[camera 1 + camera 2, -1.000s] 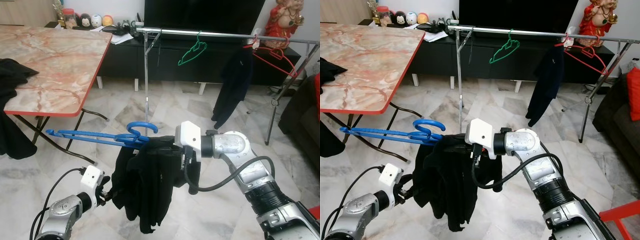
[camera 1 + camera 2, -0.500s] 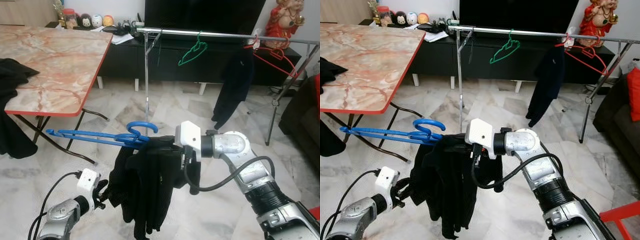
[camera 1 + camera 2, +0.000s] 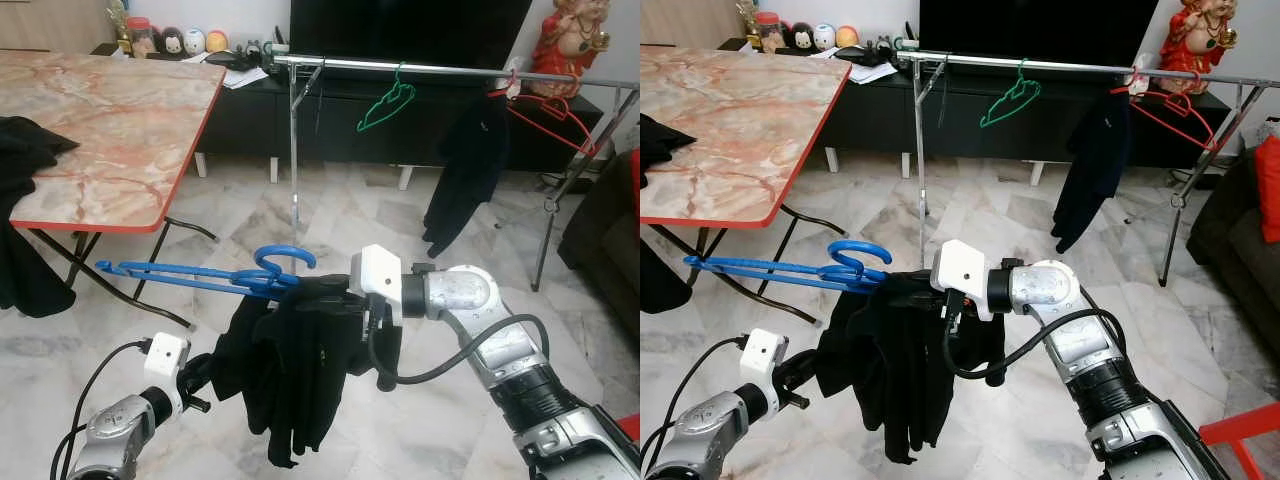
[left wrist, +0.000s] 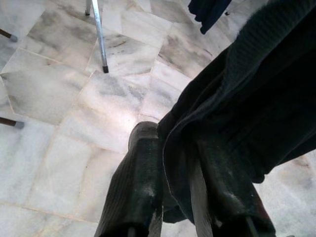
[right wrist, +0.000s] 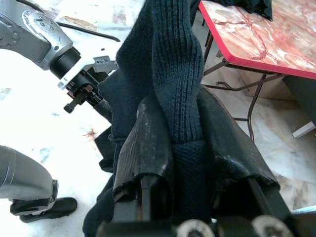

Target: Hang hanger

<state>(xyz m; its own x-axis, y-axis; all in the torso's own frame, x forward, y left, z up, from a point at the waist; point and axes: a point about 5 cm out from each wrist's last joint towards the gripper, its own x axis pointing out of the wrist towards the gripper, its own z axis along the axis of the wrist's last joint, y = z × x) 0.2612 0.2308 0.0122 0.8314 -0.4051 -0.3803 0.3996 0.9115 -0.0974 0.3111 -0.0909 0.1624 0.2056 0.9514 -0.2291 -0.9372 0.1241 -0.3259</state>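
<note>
- Down low, the left gripper (image 4: 180, 197) has its fingers pinched on a fold at the left side of the black garment (image 3: 300, 370).
- Above it, the right gripper (image 5: 190, 158) is clamped on the knit bunched at the top of the garment, just under the blue hanger (image 3: 205, 275).
- Hanger's mid-air, level, hook (image 3: 285, 257) curling upward and one long arm poking toward the table (image 3: 100, 130).
- Handling call: knit is soft and floppy, likely to swing; the plastic hanger is light and stiff. Best hold looks to be at the neck, close under the hook.
- Further off stands the rail (image 3: 420, 70), carrying a green hanger (image 3: 385, 105), a dark garment (image 3: 470, 170) and a red hanger (image 3: 545, 115). Room on the bar beside the green one.
</note>
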